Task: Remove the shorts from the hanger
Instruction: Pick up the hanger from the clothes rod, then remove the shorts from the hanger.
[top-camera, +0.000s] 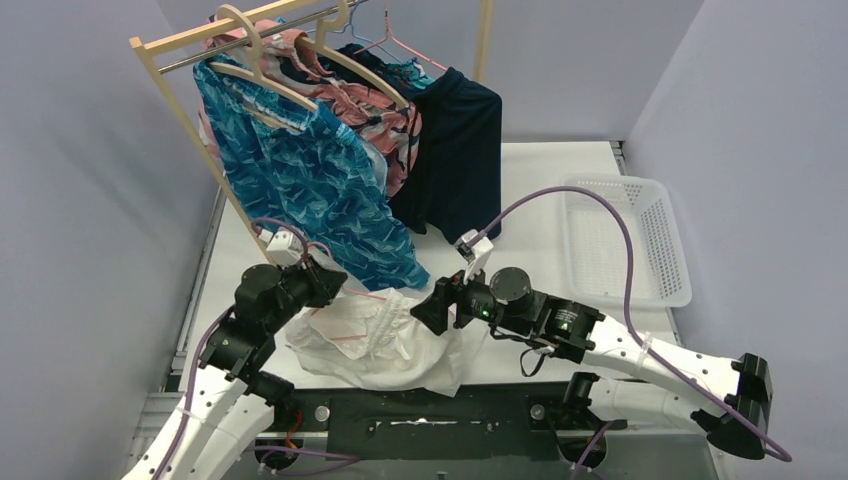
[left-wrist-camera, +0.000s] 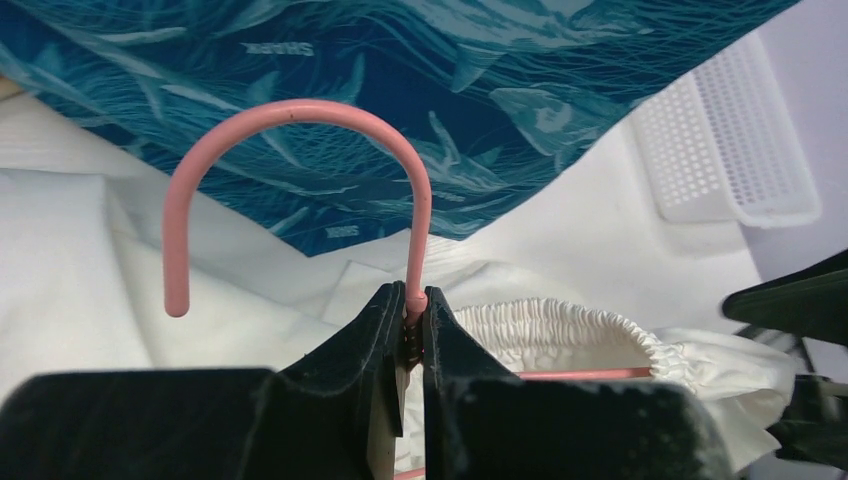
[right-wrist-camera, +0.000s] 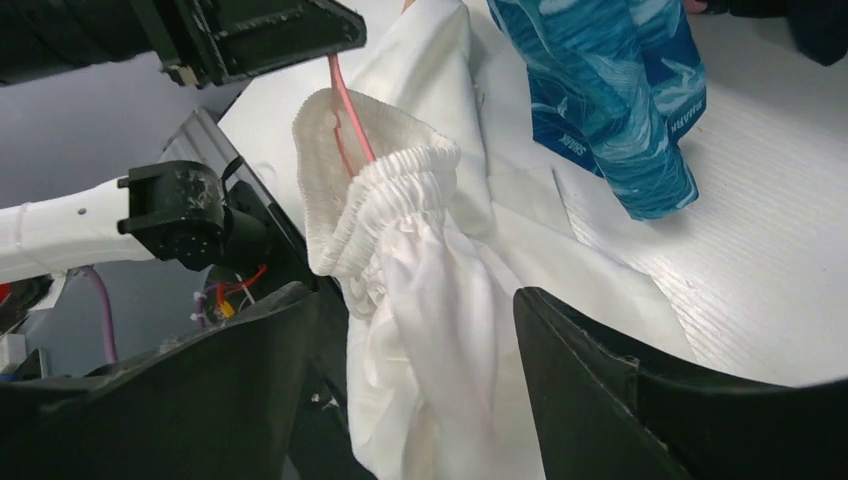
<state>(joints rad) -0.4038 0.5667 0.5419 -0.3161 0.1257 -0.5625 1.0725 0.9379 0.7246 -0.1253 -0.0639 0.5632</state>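
Observation:
The white shorts (top-camera: 385, 335) lie bunched on the table's near edge, still threaded on a pink wire hanger (left-wrist-camera: 300, 108). My left gripper (left-wrist-camera: 413, 310) is shut on the hanger's neck just below the hook, with the elastic waistband (left-wrist-camera: 560, 320) to its right. My right gripper (right-wrist-camera: 410, 295) is open, its fingers either side of the hanging white fabric (right-wrist-camera: 420, 280) below the waistband, without pinching it. From above, the left gripper (top-camera: 335, 285) and right gripper (top-camera: 425, 305) face each other over the white shorts.
A wooden rack (top-camera: 190, 120) at the back left holds teal shark-print shorts (top-camera: 310, 190), pink-and-navy floral shorts (top-camera: 385, 115) and dark navy shorts (top-camera: 455, 150). The teal pair hangs just behind the grippers. A white basket (top-camera: 625, 240) sits at the right.

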